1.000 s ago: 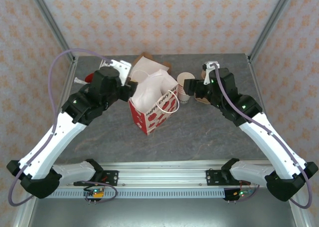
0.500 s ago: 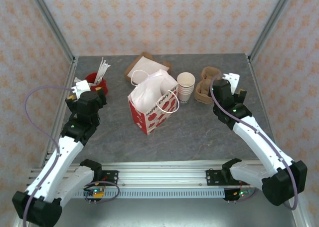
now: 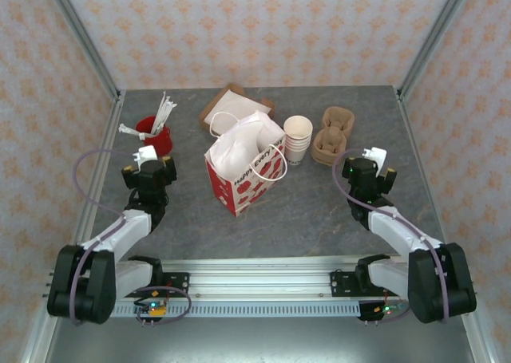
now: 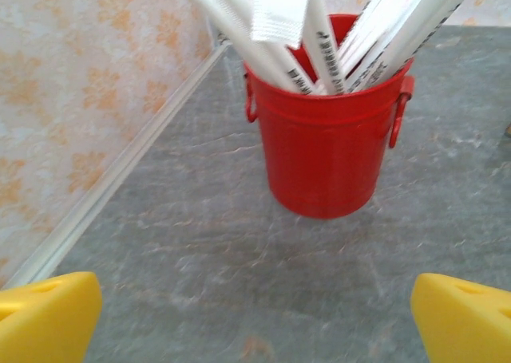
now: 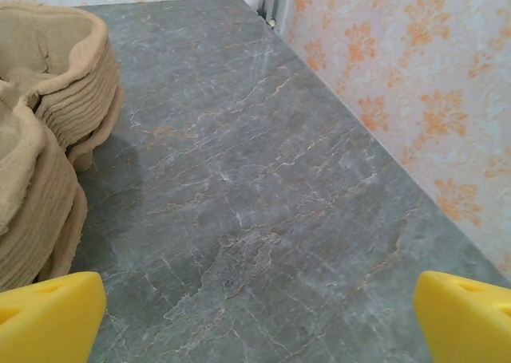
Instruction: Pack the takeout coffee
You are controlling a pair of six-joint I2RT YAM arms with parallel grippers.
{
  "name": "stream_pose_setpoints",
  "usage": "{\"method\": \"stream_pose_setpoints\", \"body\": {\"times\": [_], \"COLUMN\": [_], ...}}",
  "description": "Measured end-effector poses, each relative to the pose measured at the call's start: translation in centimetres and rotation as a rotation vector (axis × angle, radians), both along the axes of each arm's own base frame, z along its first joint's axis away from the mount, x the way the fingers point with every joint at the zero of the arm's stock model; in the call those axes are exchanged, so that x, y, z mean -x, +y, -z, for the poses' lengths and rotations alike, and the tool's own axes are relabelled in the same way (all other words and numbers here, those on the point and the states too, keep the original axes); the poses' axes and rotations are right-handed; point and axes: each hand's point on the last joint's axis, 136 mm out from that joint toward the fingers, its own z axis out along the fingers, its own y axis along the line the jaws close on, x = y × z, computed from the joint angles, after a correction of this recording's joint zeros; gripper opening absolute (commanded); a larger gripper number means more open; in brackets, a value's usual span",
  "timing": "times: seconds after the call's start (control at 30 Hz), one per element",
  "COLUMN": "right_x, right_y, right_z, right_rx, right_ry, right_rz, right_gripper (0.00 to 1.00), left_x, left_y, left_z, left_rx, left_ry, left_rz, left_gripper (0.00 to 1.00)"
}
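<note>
Gift bag (image 3: 239, 186) upright mid-table, red-white, white tissue (image 3: 243, 144) bulging from top.

The gray stone desk (image 3: 319, 211) has five things on it. A red bucket (image 3: 153, 136) stands near the far left corner. A flat brown box (image 3: 231, 105) lies by the far edge. A white bag with red pictures (image 3: 243, 173) stands in the middle. Just right of it is a stack of white cups (image 3: 298, 140), then a pile of brown cup trays (image 3: 331, 136).
</note>
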Motion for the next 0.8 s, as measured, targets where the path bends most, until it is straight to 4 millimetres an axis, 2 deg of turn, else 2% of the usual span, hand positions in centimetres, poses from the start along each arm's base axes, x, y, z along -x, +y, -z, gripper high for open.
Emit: {"method": "stream_pose_setpoints", "body": {"times": [0.27, 0.4, 0.5, 0.67, 0.8], "right_x": [-1.0, -2.0, -3.0, -4.1, -5.3], "right_y": [-1.2, -0.7, -0.1, 0.4, 0.5], "right_z": [2.0, 2.4, 3.0, 6.7, 5.6], "right_rx": [-0.091, -0.125, -0.149, -0.175, -0.177], "right_ry": [-0.068, -0.096, -0.111, -0.023, -0.049], "right_rz": [-0.048, -0.091, -0.124, -0.146, -0.147], "right_gripper": [0.99, 0.99, 0.99, 0.99, 0.99], "left_x": [-3.0, -3.8, -4.0, -4.3, -4.4], "left_y": [-1.7, -2.6, -3.0, -3.1, -3.2], "left_z": [4.1, 6.1, 6.1, 5.6, 5.6], "left_rx": [0.064, 0.079, 0.087, 0.082, 0.083], "left_ry": [0.030, 0.064, 0.061, 0.041, 0.040], "left_rz": [0.117, 0.175, 0.198, 0.207, 0.210], "left_gripper": [1.00, 1.00, 1.00, 1.00, 1.00]}}
